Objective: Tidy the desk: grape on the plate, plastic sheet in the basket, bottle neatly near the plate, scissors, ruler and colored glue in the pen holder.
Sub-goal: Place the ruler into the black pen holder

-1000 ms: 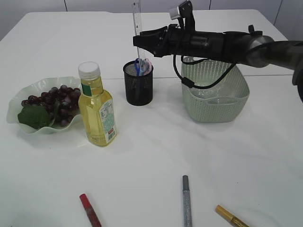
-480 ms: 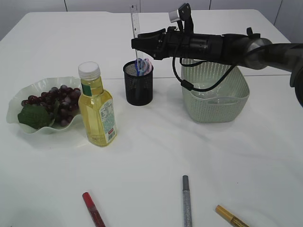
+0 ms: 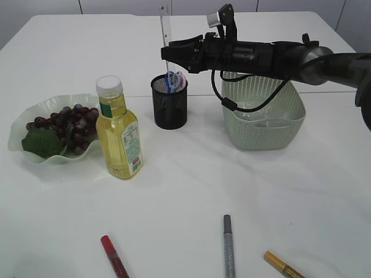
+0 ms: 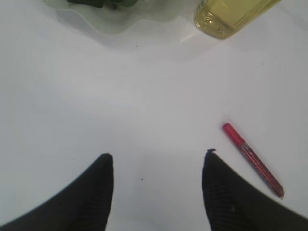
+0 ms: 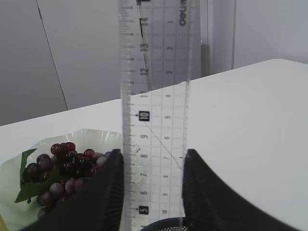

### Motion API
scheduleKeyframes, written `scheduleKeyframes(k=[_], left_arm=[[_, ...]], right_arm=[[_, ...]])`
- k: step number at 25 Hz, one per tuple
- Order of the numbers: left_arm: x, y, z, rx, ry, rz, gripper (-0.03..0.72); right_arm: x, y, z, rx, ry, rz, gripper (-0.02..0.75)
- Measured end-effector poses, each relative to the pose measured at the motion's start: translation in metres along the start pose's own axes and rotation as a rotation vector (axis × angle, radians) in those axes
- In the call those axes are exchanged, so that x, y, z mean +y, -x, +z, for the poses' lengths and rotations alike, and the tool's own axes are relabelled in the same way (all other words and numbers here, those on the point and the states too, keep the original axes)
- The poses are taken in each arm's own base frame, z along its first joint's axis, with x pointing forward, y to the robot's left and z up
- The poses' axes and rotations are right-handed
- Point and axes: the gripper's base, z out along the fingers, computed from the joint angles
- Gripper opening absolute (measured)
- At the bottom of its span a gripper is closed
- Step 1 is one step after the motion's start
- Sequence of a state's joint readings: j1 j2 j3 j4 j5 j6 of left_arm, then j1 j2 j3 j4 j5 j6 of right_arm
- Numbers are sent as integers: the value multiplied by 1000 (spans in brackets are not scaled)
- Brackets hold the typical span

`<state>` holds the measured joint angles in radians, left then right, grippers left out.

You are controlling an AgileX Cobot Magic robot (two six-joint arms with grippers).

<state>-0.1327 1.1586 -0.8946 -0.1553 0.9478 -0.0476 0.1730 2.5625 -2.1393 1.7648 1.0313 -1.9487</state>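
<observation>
right hand (image 3: pixel 167 55): clamped on clear ruler (image 5: pixel 154 115), upright between both fingers, lower end inside black mesh pen holder (image 3: pixel 169 103) | left hand (image 4: pixel 156 166): spread wide, holding nothing, above bare worktop (image 4: pixel 120 106) | red glue pen (image 4: pixel 252 160): flat on worktop, just right of left hand

One bottle (image 3: pixel 119 135), one plate (image 3: pixel 35 113) holding one grape bunch (image 3: pixel 66 124), one pen holder (image 3: pixel 169 102), one ruler (image 3: pixel 167 29), one basket (image 3: pixel 264 110), and three glue pens: red (image 3: pixel 111 257), silver (image 3: pixel 228 238), gold (image 3: pixel 284 266).
</observation>
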Motion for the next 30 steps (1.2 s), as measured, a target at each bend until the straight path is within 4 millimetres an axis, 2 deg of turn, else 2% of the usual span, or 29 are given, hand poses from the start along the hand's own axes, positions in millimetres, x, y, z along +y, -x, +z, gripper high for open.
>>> scheduleKeyframes(k=[10, 24, 30], left_arm=[[0, 0, 0, 0, 0, 0, 433], [0, 0, 0, 0, 0, 0, 433], [0, 0, 0, 0, 0, 0, 433]], right_arm=[[0, 0, 0, 3, -1, -1, 298], [0, 0, 0, 4, -4, -1, 302], [-1, -11, 1, 14, -5, 14, 302]])
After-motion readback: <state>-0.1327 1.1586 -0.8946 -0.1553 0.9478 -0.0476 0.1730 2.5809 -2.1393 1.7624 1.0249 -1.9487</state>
